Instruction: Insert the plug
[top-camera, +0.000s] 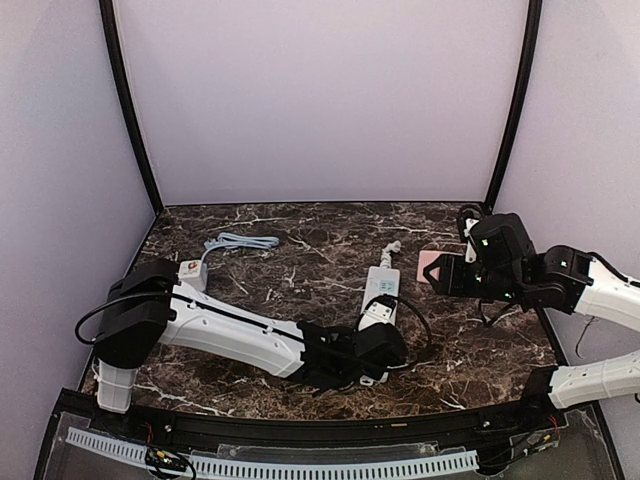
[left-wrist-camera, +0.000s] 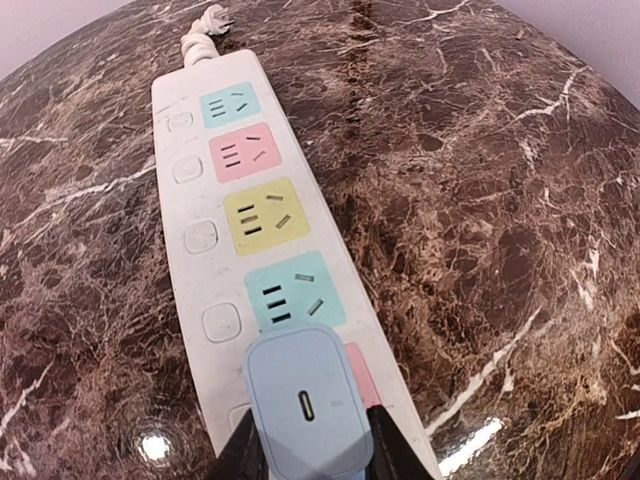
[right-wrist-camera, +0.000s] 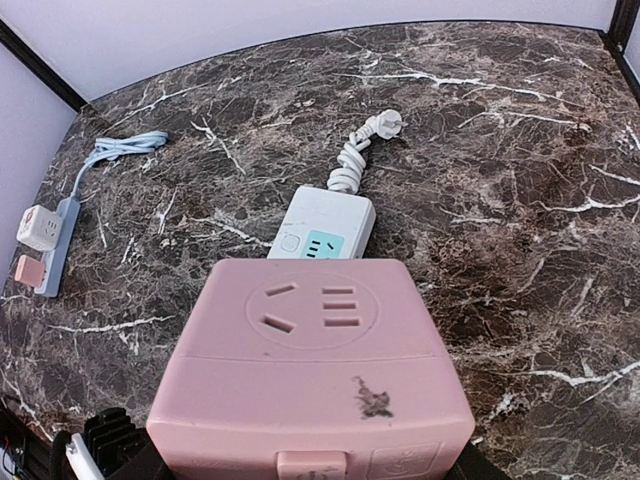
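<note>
Two arms, both gripping. Left gripper is clamped tight on the pale blue plug, a finger on each side. The plug sits over the pink outlet at the near end of the white power strip; can't tell if the prongs are seated. Right gripper holds a pink socket block, jaws partway apart around it, over the marble table, right of the strip.

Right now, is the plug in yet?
Done: the left hand grips the blue charger. In hand: it sits over the nearest socket of the power strip; whether it's pushed in is unclear. Left: press it down fully. The right hand holds a pink adapter aside.
</note>
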